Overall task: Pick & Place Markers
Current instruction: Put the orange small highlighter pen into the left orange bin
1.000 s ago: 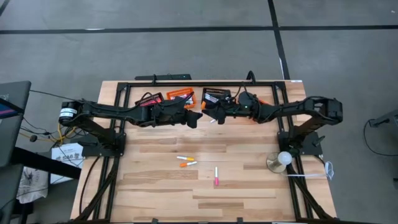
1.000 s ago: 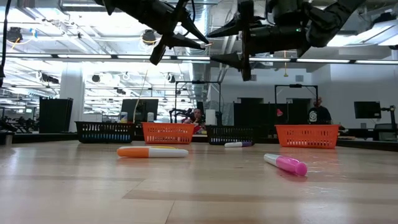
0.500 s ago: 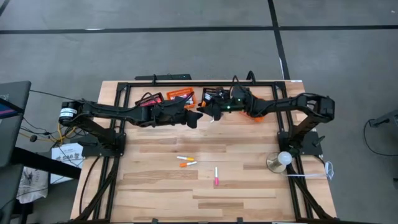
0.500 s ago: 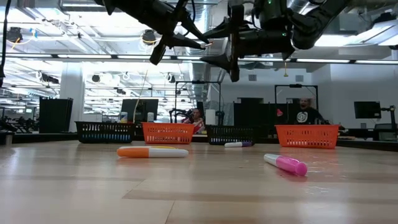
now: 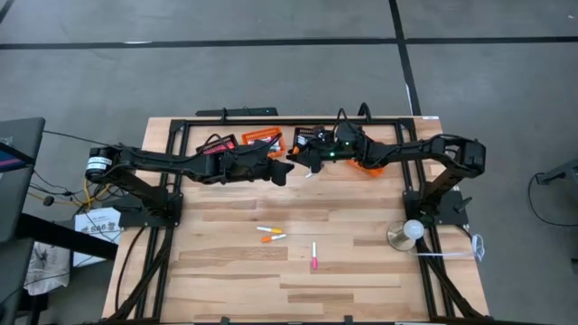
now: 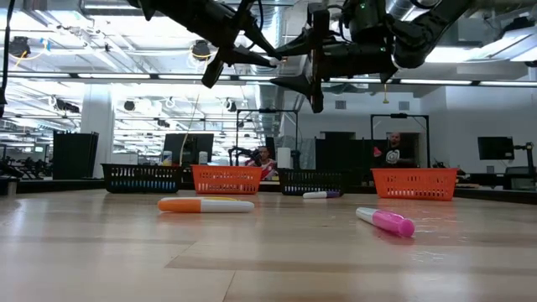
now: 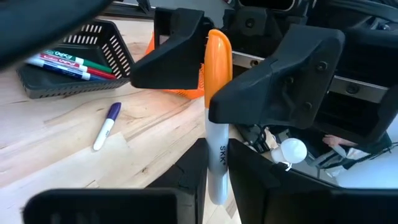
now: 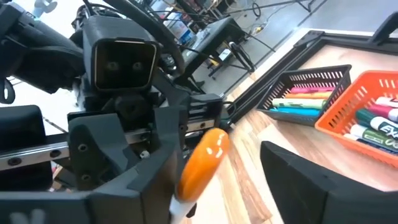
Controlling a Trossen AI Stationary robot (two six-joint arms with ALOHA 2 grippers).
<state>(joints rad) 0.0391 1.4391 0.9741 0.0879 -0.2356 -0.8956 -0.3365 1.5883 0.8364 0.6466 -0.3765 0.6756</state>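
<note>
Two dark robot arms meet in mid-air above the far side of a pale wooden table (image 5: 361,271), just in front of the row of small slotted plastic baskets (image 5: 262,140) along its back edge. The left gripper (image 7: 214,165) is clenched on the white barrel of an orange-capped felt-tip marker (image 7: 216,112), holding it level with the cap pointing toward the table's back edge. The right gripper (image 8: 214,180) has slid in from the right over the last second, and its two fingers now stand on either side of the orange cap, apart and only beginning to narrow; they do not yet pinch it. This reads as a handover between arms, caught just before the second grip is made.

Measured from that basket row: a purple-capped white marker (image 7: 107,124) lies on the wood just in front of a black basket (image 7: 68,65) holding more markers. Well nearer the table's front lie a yellow-capped and an orange-capped marker (image 5: 270,234) side by side and a pink marker (image 5: 314,256) a little further on. These three are unmoved and still to be collected.
</note>
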